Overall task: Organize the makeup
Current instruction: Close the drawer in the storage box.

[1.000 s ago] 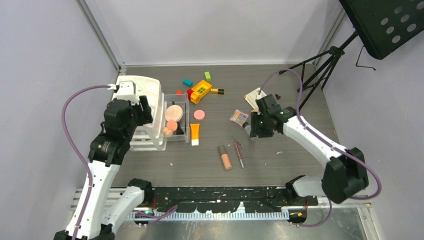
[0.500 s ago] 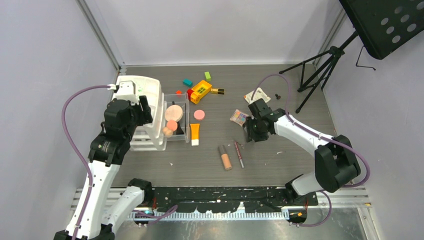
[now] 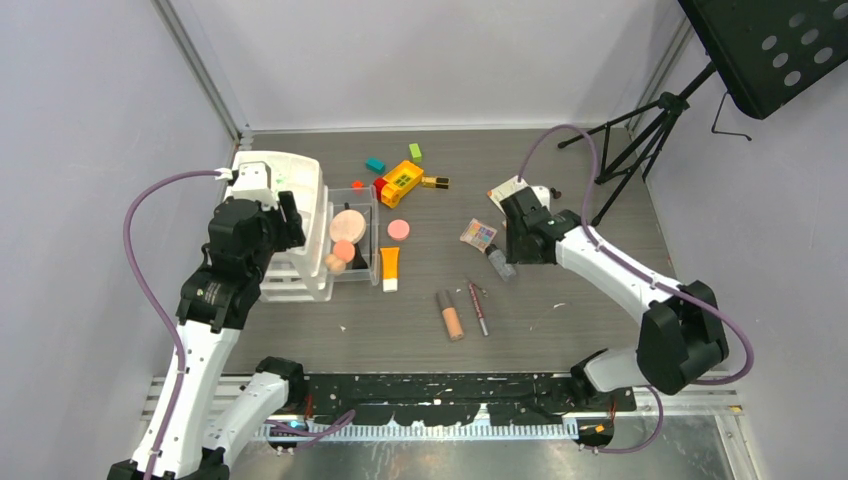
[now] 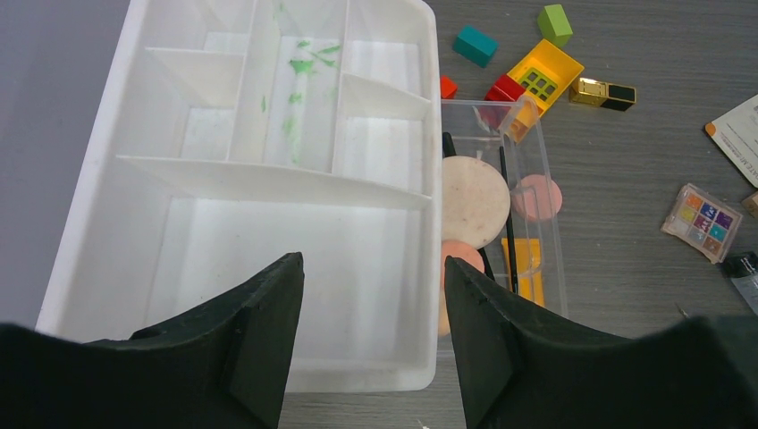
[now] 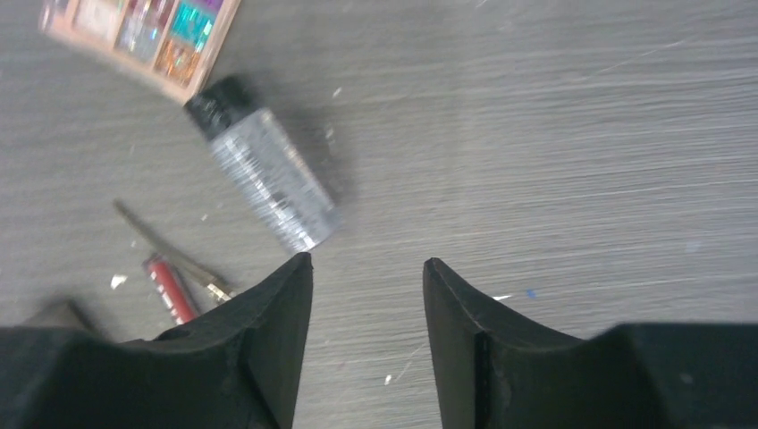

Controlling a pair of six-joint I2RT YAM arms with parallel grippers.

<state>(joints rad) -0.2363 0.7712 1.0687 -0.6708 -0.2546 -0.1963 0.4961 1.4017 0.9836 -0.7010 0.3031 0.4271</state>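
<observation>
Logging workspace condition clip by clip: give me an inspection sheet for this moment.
Surface: grey wood-grain table, small white flecks.
Job's things: compacts in clear bin; pink compact, orange tube, beige tube, red pencil, palette, glitter tube, lipstick loose on table.
Clutter: yellow-red brick; teal block, green block, red block; printed card.
Grippers: left gripper open above white organizer; right gripper open, empty, beside glitter tube.
Cables: purple cable looping off each arm.
Surroundings: tripod, black perforated panel at right.

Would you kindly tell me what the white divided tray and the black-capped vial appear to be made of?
The white tray looks like semi-glossy moulded plastic: thin, light-passing dividers and rounded corners. The vial seems clear plastic or glass, I cannot tell which: see-through, sparkly body under a matte black cap.
</observation>
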